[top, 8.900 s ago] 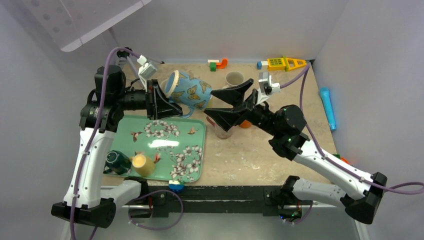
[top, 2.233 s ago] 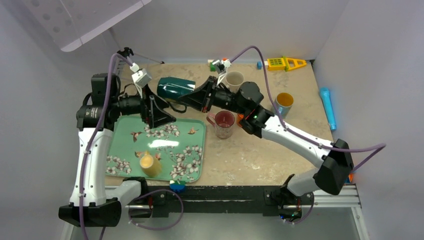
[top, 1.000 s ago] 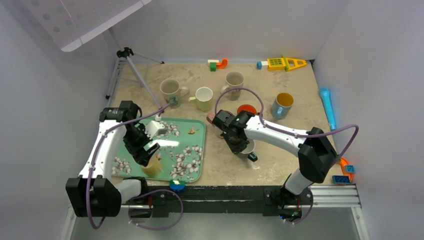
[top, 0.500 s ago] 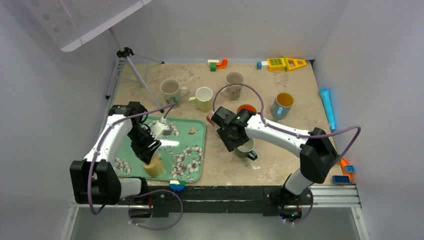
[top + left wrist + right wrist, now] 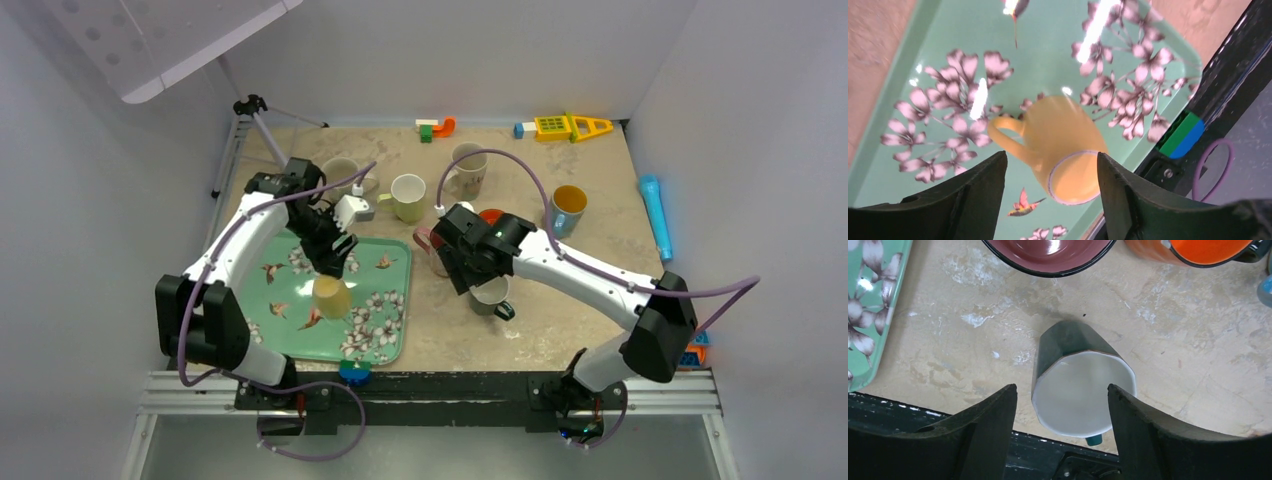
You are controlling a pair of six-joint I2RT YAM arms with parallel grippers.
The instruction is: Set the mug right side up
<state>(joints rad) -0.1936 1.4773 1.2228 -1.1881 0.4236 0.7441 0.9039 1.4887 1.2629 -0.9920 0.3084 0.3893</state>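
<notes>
Looking at the tray (image 5: 958, 30) in the near left corner of the bench (image 5: 540, 330), you find the yellow mug (image 5: 1063, 145) about in its middle. It seems to stand on its mouth, with the ringed flat bottom turned up, though I cannot be fully sure of this. Your left gripper (image 5: 333, 262) hangs above it with the jaws half wide and nothing between them, so I judge that it has just let go of the mug after shifting it on the tray. Your right gripper (image 5: 1063, 395) is also parted and empty, over a dark green mug (image 5: 1083, 390) that stands mouth up on the bench near the front edge. For the next move you should lower the left gripper, close on the body beside the handle (image 5: 1008, 132), lift clear of the tray, roll the wrist half a turn and set it down softly.
</notes>
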